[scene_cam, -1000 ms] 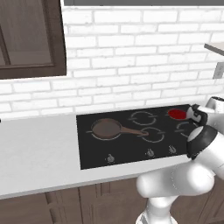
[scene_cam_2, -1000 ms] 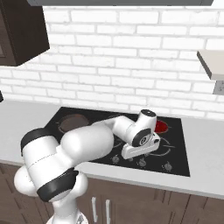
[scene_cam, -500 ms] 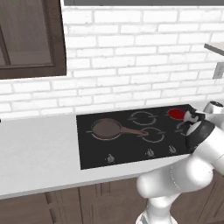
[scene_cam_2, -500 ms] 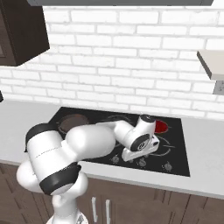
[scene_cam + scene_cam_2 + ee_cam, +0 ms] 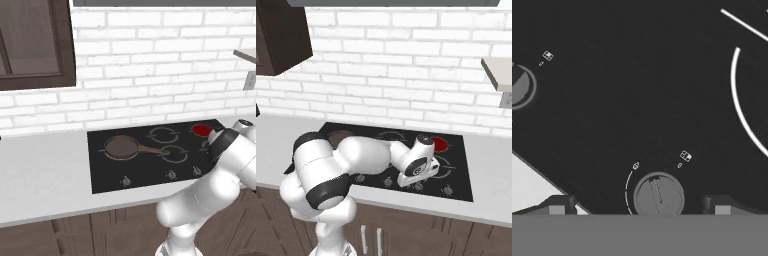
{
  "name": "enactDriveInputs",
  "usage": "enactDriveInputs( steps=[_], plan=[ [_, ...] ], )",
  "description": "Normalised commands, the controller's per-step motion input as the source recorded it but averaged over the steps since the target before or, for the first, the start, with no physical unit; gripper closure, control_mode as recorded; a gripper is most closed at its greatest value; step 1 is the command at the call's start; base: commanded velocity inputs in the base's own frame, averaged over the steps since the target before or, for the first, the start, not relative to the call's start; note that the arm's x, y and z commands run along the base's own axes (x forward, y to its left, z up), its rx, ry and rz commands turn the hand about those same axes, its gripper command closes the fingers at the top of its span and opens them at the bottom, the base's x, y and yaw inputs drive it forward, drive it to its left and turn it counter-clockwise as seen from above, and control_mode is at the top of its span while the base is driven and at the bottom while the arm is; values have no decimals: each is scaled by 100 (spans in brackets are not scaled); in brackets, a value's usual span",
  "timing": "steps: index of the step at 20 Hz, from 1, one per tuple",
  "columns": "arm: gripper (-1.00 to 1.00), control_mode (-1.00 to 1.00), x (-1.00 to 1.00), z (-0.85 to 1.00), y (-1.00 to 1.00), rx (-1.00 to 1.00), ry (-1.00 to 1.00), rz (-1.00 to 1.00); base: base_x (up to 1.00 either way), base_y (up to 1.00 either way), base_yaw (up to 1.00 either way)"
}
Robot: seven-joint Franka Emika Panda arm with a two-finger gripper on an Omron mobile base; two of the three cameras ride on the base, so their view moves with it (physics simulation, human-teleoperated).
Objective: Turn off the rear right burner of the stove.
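My claw (image 5: 639, 204) is open wide, its two tips flanking a grey knob (image 5: 659, 196) on the front strip of the stove (image 5: 150, 175); the tips are apart from the knob. The hand view alone shows this knob's slot, its white arc marking and a second knob (image 5: 521, 86) at the left edge. The base views show what the hand view lacks: the rear right burner (image 5: 201, 130) glows red at the far right corner of the stove, and a pan (image 5: 121, 146) sits on the left ring. From the right base view, the burner (image 5: 439, 144) lies just beyond my wrist. The bench (image 5: 45, 170) is pale grey. Compared with half a second ago, my arm has moved further forward and down toward the knob row.
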Motion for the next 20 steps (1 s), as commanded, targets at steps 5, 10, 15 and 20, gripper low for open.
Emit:
enactDriveInputs(
  steps=[5, 10, 15, 20],
  plan=[
    [-100, -100, 8, -4, -10, 0, 0, 0, 0, 0, 0],
    [-100, -100, 18, -3, -2, 0, 0, 0, 0, 0, 0],
    [-100, -100, 5, -12, -4, -3, 1, 0, 0, 0, 0],
    [-100, -100, -22, -24, -13, -8, 1, 3, 0, 0, 0]
  ],
)
